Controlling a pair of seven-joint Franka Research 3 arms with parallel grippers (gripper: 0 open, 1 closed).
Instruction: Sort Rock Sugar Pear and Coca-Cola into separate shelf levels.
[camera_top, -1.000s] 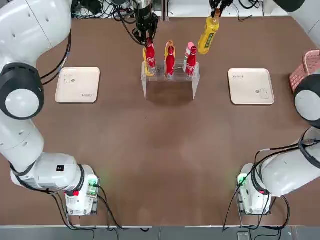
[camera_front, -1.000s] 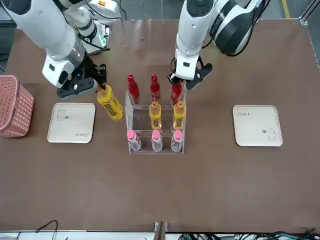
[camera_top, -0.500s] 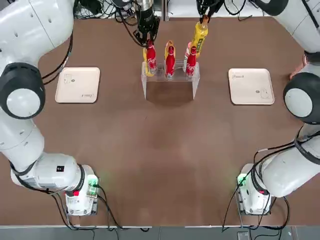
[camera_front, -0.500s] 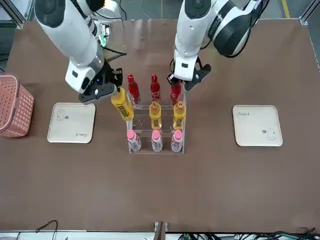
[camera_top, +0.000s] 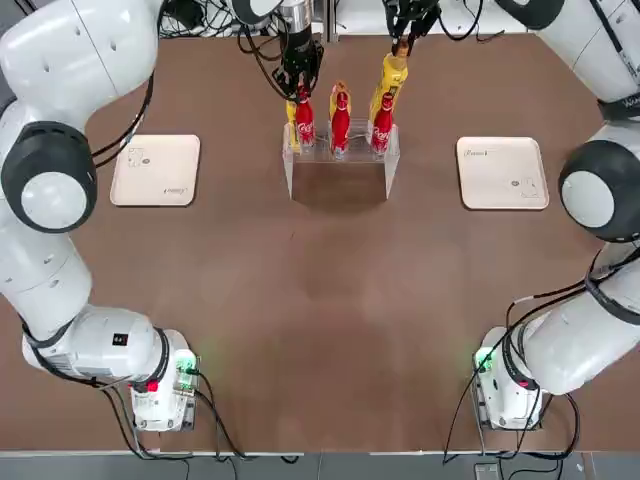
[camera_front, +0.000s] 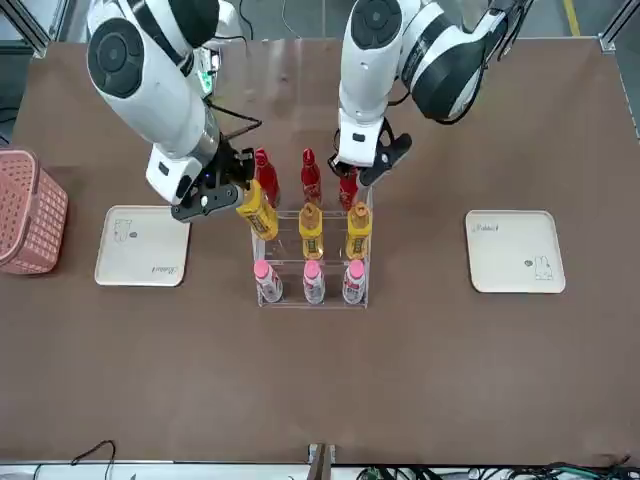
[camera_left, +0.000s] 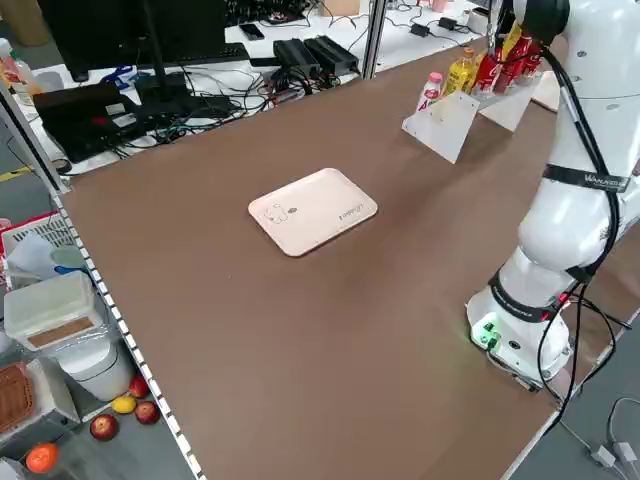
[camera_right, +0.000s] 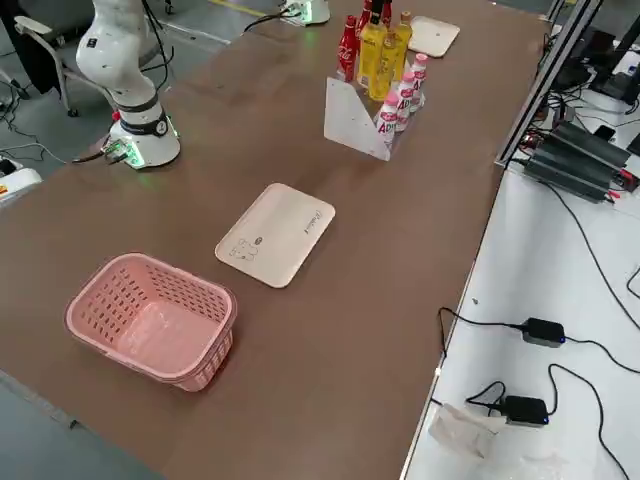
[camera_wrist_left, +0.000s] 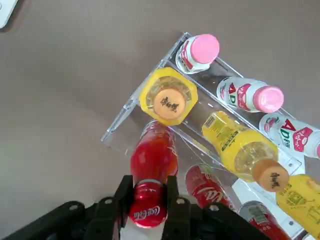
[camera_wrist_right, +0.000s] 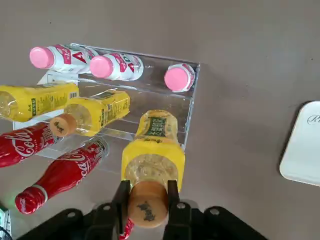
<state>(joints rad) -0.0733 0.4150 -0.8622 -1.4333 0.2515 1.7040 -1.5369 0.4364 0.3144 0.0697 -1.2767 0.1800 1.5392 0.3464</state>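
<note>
The clear rack (camera_front: 262, 243) stands at the far middle of the table, its shelf levels holding red bottles on top, yellow ones in the middle and pink-capped ones below. My left gripper (camera_wrist_left: 148, 201) is shut on the cap of a Coca-Cola bottle (camera_wrist_left: 153, 159) at the top level's left end (camera_top: 303, 120). Two more Coca-Cola bottles (camera_front: 310, 176) stand beside it. My right gripper (camera_wrist_right: 147, 200) is shut on the orange cap of a Rock Sugar Pear bottle (camera_wrist_right: 153, 156). It holds that bottle tilted over the rack's right end (camera_top: 388, 82). Two Rock Sugar Pear bottles (camera_front: 311, 231) stand on the middle level.
Three pink-capped white bottles (camera_front: 313, 283) fill the lowest level. A beige tray (camera_top: 155, 170) lies left of the rack and another (camera_top: 502, 172) right of it. A pink basket (camera_front: 28, 212) sits at the table's right edge.
My right gripper has carried the yellow bottle leftward from beside the rack to over its right end. My left gripper stays on the red bottle, barely moved.
</note>
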